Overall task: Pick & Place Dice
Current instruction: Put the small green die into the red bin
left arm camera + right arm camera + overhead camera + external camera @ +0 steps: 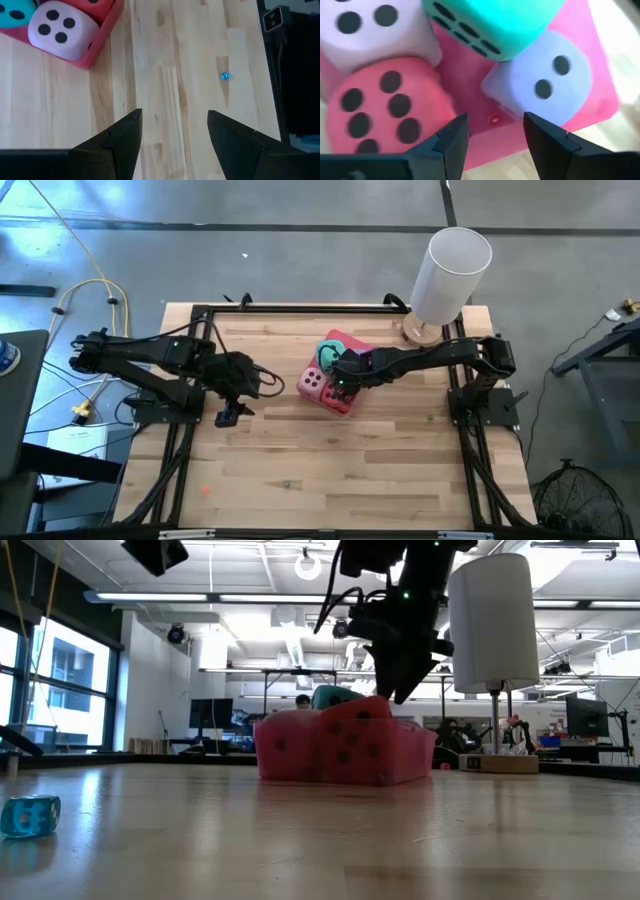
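Your four soft dice sat together in the one pink tray [605, 95] mid-table: one pale pink die [367, 32], one teal die [490, 20], one purple die [545, 82] and one red die [380, 107]. Your right gripper [495, 135] hovered just above them with fingers parted, holding nothing. Your left gripper [174, 132] waited over bare wood nearby, fingers spread and empty. One tiny blue die [225, 75] lay apart on the table [350, 470]. No writing was legible.
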Robot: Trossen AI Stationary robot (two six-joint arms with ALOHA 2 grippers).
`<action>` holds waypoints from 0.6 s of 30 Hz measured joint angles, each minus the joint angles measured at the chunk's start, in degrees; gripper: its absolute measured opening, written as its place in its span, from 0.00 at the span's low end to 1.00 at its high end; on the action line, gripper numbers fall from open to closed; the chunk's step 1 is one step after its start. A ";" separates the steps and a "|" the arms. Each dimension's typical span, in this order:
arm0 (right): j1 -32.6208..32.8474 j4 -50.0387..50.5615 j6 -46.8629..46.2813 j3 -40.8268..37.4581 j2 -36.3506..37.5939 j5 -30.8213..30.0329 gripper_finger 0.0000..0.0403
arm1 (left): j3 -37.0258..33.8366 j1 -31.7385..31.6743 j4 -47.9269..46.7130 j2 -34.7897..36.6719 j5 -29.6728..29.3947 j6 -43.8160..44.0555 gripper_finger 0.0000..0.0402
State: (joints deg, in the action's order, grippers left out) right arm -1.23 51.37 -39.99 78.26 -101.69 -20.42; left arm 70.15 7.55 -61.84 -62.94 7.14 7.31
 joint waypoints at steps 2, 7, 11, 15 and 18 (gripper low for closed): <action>0.51 0.60 1.22 0.00 0.00 -1.07 0.43 | -0.04 0.00 0.52 0.00 0.02 0.02 0.54; 1.96 2.17 2.82 0.00 0.00 1.40 0.37 | -0.24 0.02 2.08 -0.02 0.02 -0.39 0.54; 2.92 5.69 4.28 -0.02 0.03 4.12 0.33 | -0.26 0.02 2.81 -0.04 -0.24 0.42 0.54; 3.16 10.43 3.91 -0.02 0.55 5.42 0.32 | -1.32 0.02 4.71 -0.08 -0.28 1.60 0.54; 3.74 14.49 0.47 -0.10 2.70 1.79 0.31 | -2.69 0.02 7.01 -0.08 -0.26 2.20 0.54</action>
State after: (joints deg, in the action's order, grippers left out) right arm 2.50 65.85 -39.52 78.16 -98.99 -18.63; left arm 67.46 7.57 -54.83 -63.02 6.87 9.51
